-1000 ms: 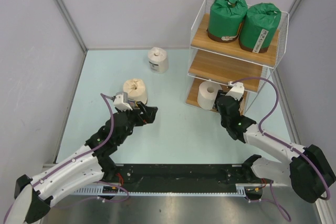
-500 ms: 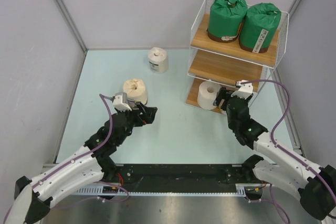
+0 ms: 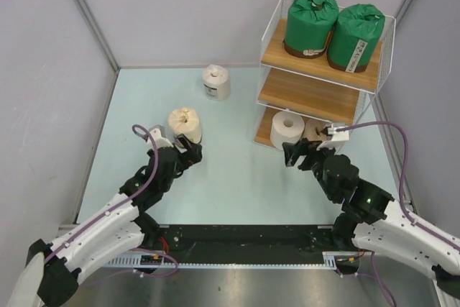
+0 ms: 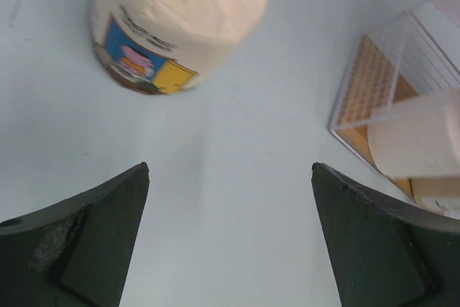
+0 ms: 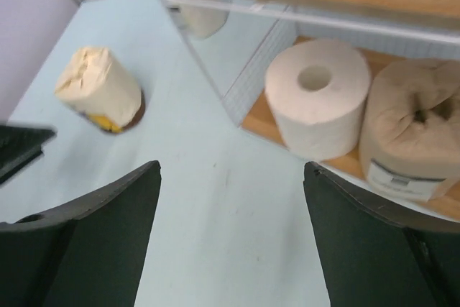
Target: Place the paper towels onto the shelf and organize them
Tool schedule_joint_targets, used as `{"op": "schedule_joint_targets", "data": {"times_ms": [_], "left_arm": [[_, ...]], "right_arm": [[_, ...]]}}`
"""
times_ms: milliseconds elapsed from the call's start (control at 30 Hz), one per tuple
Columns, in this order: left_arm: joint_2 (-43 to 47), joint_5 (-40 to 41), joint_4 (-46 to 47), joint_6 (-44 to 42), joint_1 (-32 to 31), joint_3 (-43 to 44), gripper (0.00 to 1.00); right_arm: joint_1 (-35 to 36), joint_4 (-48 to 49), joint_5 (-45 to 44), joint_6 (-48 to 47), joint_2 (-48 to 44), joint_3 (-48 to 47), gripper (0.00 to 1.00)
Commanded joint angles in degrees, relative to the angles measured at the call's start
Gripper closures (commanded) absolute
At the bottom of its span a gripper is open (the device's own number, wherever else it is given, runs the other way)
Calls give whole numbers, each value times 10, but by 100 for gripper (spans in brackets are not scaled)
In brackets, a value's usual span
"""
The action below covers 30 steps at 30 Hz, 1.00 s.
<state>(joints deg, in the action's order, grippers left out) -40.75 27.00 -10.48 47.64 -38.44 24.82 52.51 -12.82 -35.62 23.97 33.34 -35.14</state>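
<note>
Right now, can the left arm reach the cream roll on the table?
Probably yes. The jaws of the left arm stand open just short of the cream roll, with only bare table between them.

I count six paper towel rolls: two green rolls (image 3: pixel 310 23), one bare white roll (image 3: pixel 287 129), one tan roll (image 5: pixel 410 131), one cream roll (image 3: pixel 185 124), one labelled white roll (image 3: pixel 215 81). One shelf (image 3: pixel 309 95), two robot arms (image 3: pixel 108 224).

Top cam: high, behind arm bases (image 3: pixel 244 241), tilted down and fwd. Takes in whole table (image 3: pixel 237 170), shelf (image 3: pixel 309 95) far right.
L wrist cam: low, close to tabletop, looks fwd through left gripper (image 4: pixel 230 167) at cream roll (image 4: pixel 180 23).
R wrist cam: close, looks through right gripper (image 5: pixel 231 167) into shelf bottom tier.
All 3 views share cream roll + bare white roll (image 5: pixel 316 98).
</note>
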Motion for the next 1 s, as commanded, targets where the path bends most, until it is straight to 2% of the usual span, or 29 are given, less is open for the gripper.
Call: {"op": "schedule_joint_targets", "data": {"times_ms": [0, 67, 200, 333, 500, 800, 967], "left_arm": [[-47, -24, 16, 26, 80, 48, 0], [-68, -48, 24, 26, 133, 63, 0], [-117, -67, 60, 4, 170, 98, 0], [-170, -60, 72, -18, 185, 138, 0], [-214, -43, 80, -33, 194, 169, 2], [-239, -40, 99, -16, 207, 148, 5], [-278, -56, 122, -4, 213, 152, 5]], "right_arm": [[120, -78, -99, 31, 45, -49, 14], [174, -85, -132, 39, 58, -56, 14], [225, -101, -175, 88, 83, -56, 12], [229, -142, -197, 161, 75, -55, 12], [231, -186, -219, 189, 21, -55, 15], [231, -259, -249, 216, -71, -56, 19], [231, -281, -248, 228, -86, -56, 23]]}}
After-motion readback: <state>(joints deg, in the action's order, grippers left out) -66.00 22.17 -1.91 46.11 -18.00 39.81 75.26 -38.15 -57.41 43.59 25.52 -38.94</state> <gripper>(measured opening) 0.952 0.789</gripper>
